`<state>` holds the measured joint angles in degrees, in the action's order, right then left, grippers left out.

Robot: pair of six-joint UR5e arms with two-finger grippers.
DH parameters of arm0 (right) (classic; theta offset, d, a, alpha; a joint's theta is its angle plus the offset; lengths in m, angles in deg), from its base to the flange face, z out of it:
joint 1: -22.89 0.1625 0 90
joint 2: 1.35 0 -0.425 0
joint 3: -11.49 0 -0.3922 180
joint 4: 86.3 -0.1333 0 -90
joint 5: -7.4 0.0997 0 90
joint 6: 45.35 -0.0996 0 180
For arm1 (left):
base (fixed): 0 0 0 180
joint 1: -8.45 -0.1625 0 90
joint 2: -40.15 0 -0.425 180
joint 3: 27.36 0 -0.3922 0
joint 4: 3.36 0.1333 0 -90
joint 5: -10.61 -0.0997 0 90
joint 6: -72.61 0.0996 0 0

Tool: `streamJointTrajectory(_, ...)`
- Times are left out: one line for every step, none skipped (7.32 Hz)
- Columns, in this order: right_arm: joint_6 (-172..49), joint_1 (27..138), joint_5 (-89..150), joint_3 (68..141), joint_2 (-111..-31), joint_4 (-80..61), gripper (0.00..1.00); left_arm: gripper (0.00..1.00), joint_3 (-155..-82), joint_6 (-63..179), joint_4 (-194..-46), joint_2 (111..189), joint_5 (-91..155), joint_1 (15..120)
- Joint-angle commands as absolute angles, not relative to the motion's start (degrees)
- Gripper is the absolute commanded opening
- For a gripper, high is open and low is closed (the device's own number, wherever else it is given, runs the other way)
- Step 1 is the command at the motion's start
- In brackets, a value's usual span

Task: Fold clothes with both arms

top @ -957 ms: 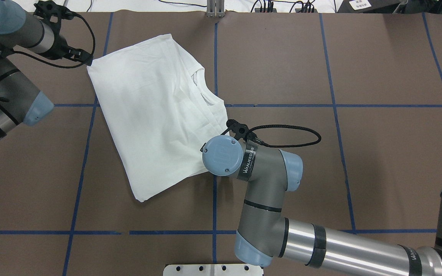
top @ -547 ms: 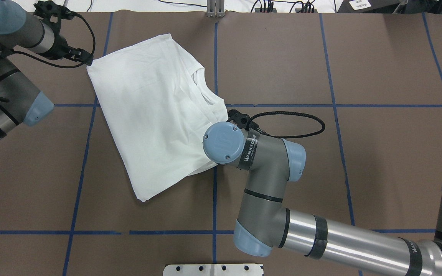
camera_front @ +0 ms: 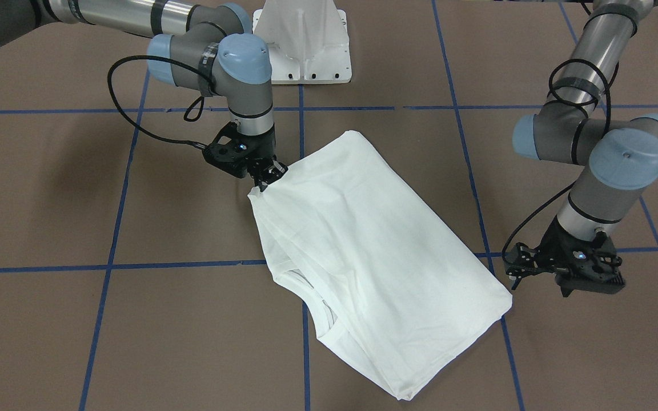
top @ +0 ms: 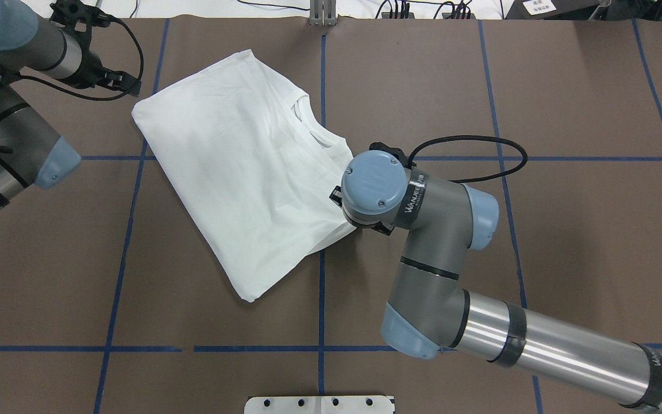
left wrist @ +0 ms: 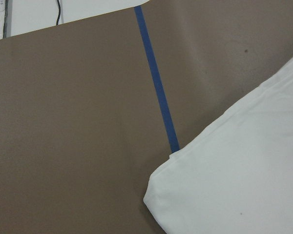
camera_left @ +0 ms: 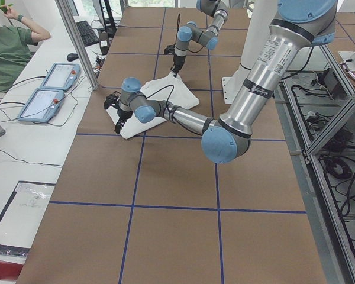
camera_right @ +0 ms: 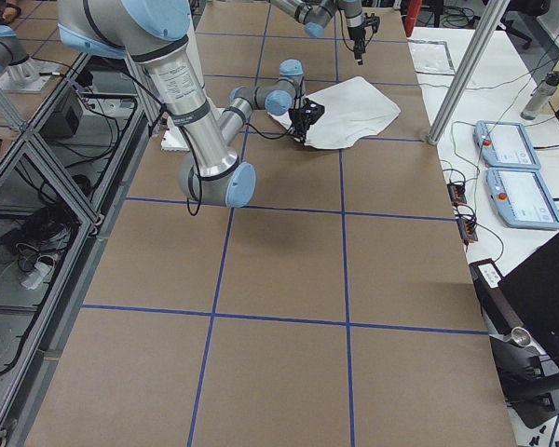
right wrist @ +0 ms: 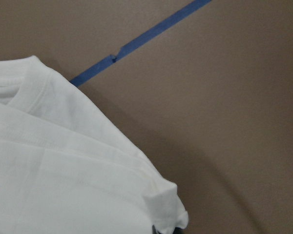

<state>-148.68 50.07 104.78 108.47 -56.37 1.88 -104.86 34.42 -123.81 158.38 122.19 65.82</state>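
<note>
The right gripper is seen left of centre in the front-facing view, pressed together on a bunched corner of the white T-shirt, and that corner is drawn up a little off the brown table. In the right wrist view the pinched tip of cloth is shown at the bottom edge, with the ribbed collar at the upper left and a blue tape line crossing the table above it. From the grip the T-shirt is spread as a folded rectangle, laid diagonally toward the lower right of the front-facing view, with the neck opening on its lower left side. The left gripper is found at the right of that view, just beside the T-shirt's right-hand corner but apart from the cloth; its fingers are spread. In the left wrist view that corner is shown lying flat at the lower right, with a tape line passing under it. In the overhead view the T-shirt is placed left of centre, its right-hand corner is covered by the right arm's wrist, and the left gripper is seen at the upper left, just above the cloth's left corner.
</note>
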Motion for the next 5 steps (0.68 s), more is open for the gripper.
streamJointTrajectory(-148.09, 47.71, 103.66, 121.21, -66.52, 2.64, 0.0, 1.0, -106.54, 34.47, -123.77, 157.4, 125.37, 65.76)
streamJointTrajectory(-149.31, 42.37, 98.95, 124.05, -66.48, 6.74, 0.0, 1.0, -107.41, 34.38, -123.77, 156.96, 125.57, 65.76)
streamJointTrajectory(-154.37, 37.36, 94.9, 124.43, -65.35, 9.21, 0.0, 1.0, -108.21, 33.42, -123.77, 156.61, 125.57, 65.76)
streamJointTrajectory(-157.38, 34.18, 92.77, 124.52, -64.03, 9.67, 0.0, 1.0, -108.74, 32.2, -123.69, 156.6, 126.09, 65.5)
streamJointTrajectory(-159.67, 30.75, 90.4, 124.26, -62.19, 11.59, 0.0, 1.0, -109.18, 32.01, -123.6, 156.6, 126.8, 65.23)
